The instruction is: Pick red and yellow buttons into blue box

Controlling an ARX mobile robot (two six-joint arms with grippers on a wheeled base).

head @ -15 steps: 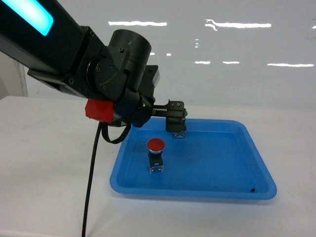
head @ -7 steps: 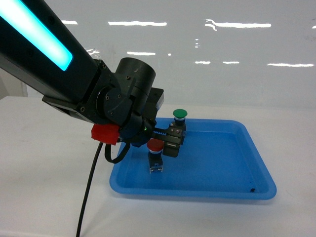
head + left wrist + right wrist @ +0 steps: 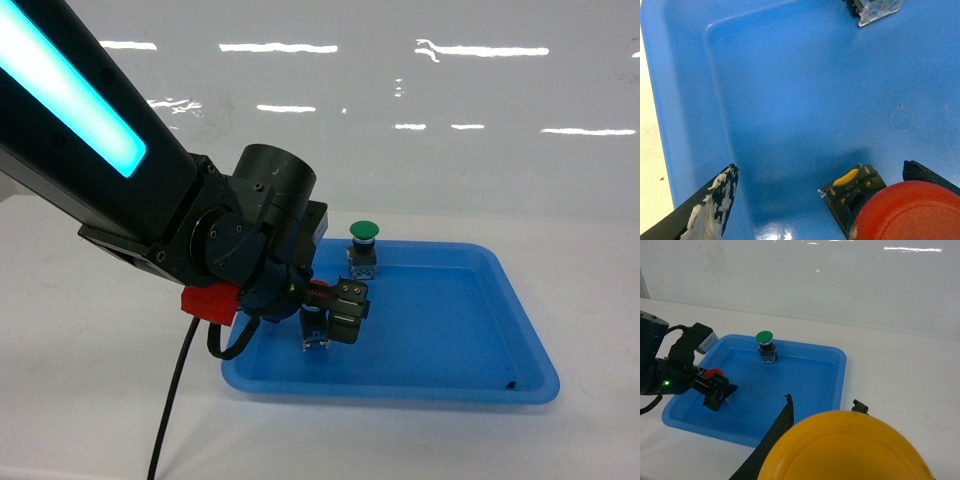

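Lab-like test bench: bare white table [image 3: 80, 300], plain glossy wall [image 3: 480, 150]

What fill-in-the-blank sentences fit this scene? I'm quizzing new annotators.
1. The left gripper is open around the red button, which stands in the shallow blue ___.
2. The right gripper holds the yellow button, seen only in the right ___ view.
3. The green button stands upright, apart from ___ grippers.
Missing words: tray; wrist; both.
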